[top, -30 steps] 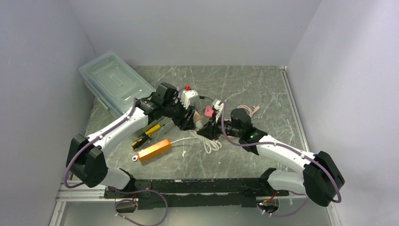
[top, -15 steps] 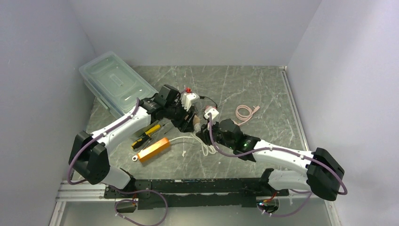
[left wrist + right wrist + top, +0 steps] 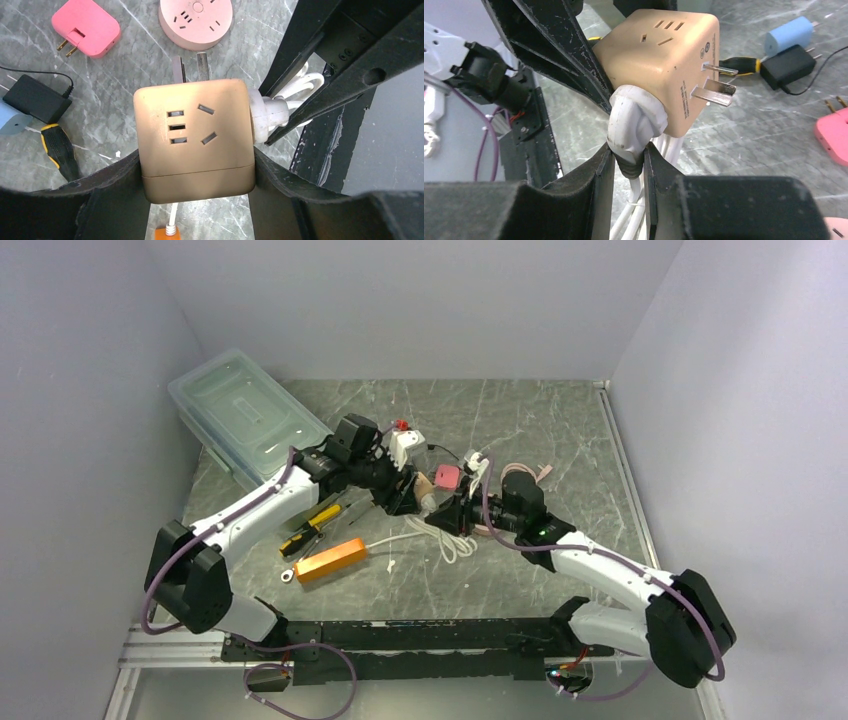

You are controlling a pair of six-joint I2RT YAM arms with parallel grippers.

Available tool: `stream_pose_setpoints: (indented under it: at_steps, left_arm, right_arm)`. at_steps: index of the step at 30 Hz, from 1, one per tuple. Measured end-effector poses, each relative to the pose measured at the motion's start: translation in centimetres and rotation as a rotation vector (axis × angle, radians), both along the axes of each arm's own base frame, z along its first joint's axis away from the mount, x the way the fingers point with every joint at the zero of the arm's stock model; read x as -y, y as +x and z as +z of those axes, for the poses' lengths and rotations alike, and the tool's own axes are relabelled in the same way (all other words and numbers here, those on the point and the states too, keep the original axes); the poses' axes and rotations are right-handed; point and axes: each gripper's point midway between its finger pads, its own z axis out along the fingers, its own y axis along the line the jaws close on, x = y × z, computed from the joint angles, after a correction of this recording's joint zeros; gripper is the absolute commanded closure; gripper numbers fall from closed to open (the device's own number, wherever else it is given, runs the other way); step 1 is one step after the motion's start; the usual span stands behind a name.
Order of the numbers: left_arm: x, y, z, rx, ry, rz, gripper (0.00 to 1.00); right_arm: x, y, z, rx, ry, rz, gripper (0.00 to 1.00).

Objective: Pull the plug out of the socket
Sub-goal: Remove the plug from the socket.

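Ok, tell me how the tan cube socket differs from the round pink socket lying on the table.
The tan cube socket is boxy; the round pink socket is a flat disc. The cube is clamped in the left end effector, while the pink one lies loose on the table. The cube has a white plug in its side; the pink one's visible face holds none. Both show slotted outlets.

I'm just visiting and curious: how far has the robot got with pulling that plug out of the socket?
Done: the left gripper holds the tan socket cube. In hand: the right gripper is shut on the white plug. Left: the pull itself; the plug sits flush against the cube.
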Motion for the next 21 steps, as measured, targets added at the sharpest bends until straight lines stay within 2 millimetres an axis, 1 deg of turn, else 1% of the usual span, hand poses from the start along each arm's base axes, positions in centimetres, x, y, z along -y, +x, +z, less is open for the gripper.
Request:
stream_pose_setpoints:
  at_steps: [5,9,15,21]
  left_arm:
    - [-0.2,-0.2,0.1,0.01,0.006,-0.013,1.0]
    - [-0.3,0.0,0.2,0.017,0.012,0.006,1.0]
    - [-0.7,0.1,-0.2,-0.016,0.035,0.056,1.0]
    - [-1.2,0.0,-1.4,-0.095,0.068,0.113,1.0]
  right_arm:
    - [-0.2,-0.4,0.1,-0.031,0.034,0.052,1.0]
    - [-0.1,-0.3,0.2,-0.02,0.034,0.033,1.0]
    - [-0.5,-0.2,0.1,0.082,-0.042,-0.103,1.0]
    - [-0.5,0.0,-0.9,0.187,-0.167,-0.247,1.0]
